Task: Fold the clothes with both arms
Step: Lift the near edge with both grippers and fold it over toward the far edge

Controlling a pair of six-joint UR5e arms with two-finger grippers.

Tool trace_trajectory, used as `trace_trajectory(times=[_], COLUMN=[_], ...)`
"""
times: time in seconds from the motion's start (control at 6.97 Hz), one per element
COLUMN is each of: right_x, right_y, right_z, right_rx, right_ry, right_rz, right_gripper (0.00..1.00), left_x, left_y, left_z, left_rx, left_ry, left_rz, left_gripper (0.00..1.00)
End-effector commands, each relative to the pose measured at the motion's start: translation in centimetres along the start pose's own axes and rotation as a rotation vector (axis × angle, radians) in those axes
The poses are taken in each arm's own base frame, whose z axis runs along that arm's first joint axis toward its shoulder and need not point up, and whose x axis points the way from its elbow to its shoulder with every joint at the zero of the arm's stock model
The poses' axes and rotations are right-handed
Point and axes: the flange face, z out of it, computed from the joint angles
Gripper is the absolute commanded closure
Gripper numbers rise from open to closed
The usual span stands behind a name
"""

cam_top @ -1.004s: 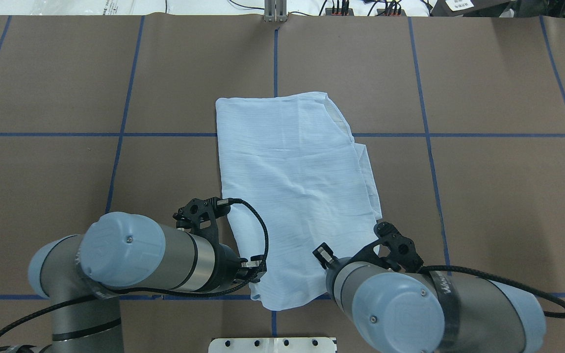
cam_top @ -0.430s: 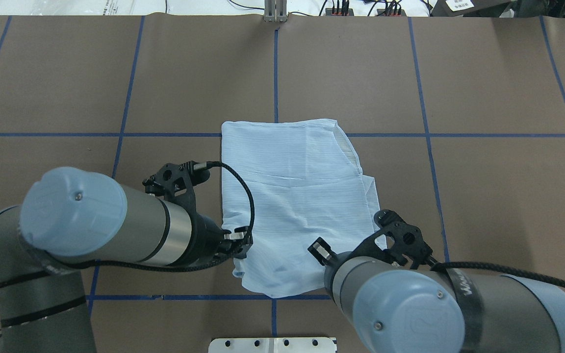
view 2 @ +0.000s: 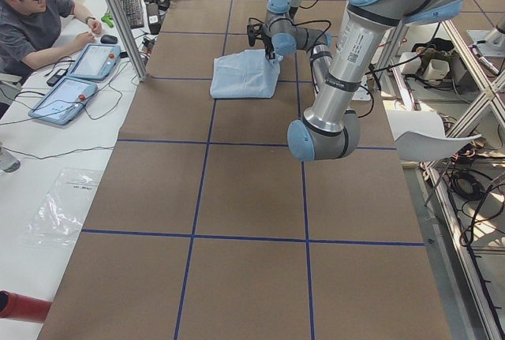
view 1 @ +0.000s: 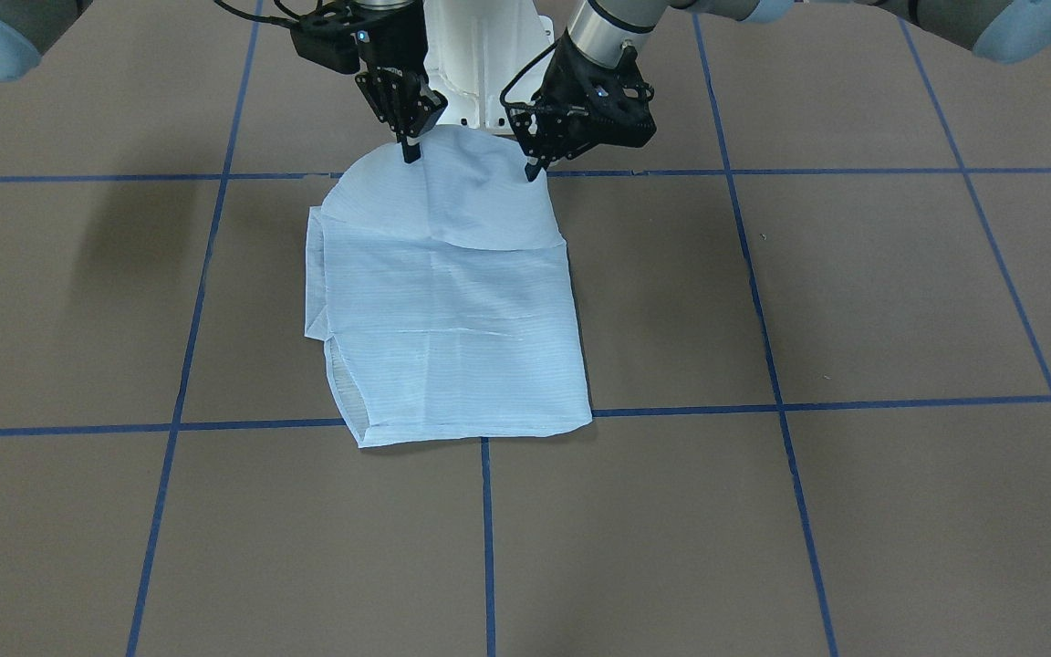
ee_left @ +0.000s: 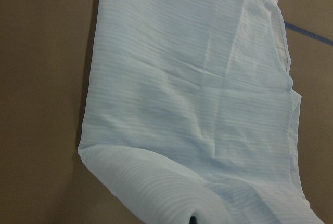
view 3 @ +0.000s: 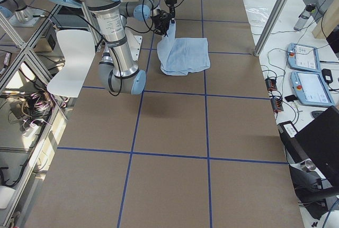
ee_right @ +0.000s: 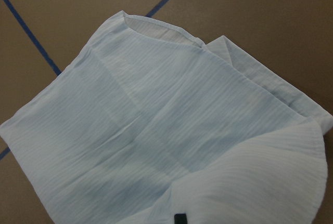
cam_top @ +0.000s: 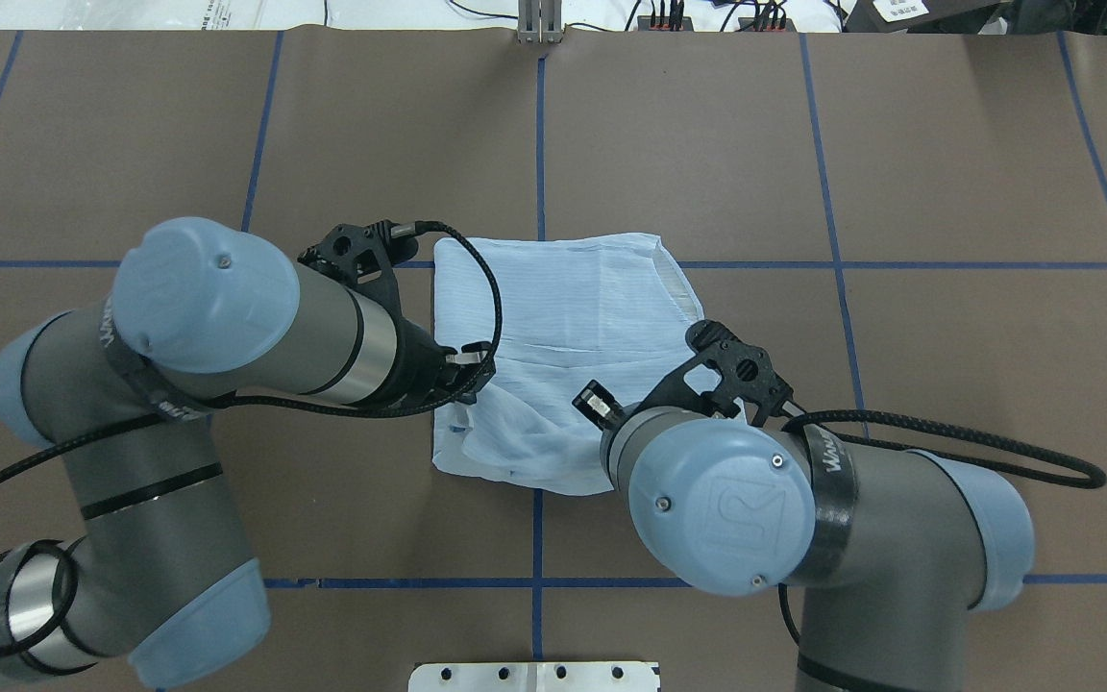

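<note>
as the left gripper and the right gripper each pinch a raised near corner of the shirt, side by side, the rest lies flat on the desk, long axis running straight away from the robot; its far hem is ahead of both, about equally far, so the fold likely goes forward.

Bright, even overhead light, soft shadows; wrist views perhaps slightly blurred.
</note>
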Motion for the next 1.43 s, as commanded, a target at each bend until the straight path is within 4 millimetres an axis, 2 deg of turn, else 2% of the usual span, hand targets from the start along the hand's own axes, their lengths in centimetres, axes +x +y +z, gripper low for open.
trace_trajectory(times=[0.0,0.29,0.57,0.72,0.86,1.0,1.15,1.29], right_x=[-3.5,-6.9,-7.1,-7.2,-7.4,-7.4,-7.7,-8.7], right_y=[-4.5,-7.4,-7.8,-7.8,-7.7,-7.7,-7.6,-8.5], right_z=[3.5,7.9,15.7,17.5,18.1,18.2,18.0,17.2], right_rx=[0.062,0.090,0.102,0.101,0.104,0.107,0.103,0.058], right_ry=[-0.050,-0.042,-0.026,-0.030,-0.020,-0.017,-0.018,-0.005], right_rz=[-0.035,-0.036,-0.043,-0.049,-0.070,-0.084,-0.157,-0.207], right_gripper=[1.00,1.00,1.00,1.00,1.00,1.00,0.59,0.01], left_x=[0.4,0.8,-0.8,-1.5,-2.1,-2.1,-2.4,-2.4], left_y=[-4.1,-7.0,-9.0,-9.6,-10.0,-10.3,-11.8,-13.1], left_z=[2.2,5.0,8.7,10.4,11.5,11.5,10.6,9.3], left_rx=[0.046,0.109,0.143,0.142,0.146,0.164,0.183,0.197], left_ry=[-0.039,-0.056,-0.097,-0.100,-0.105,-0.105,-0.105,-0.079], left_rz=[0.006,0.027,0.070,0.087,0.100,0.121,0.142,0.178], left_gripper=[1.00,1.00,1.00,1.00,1.00,1.00,0.15,0.00])
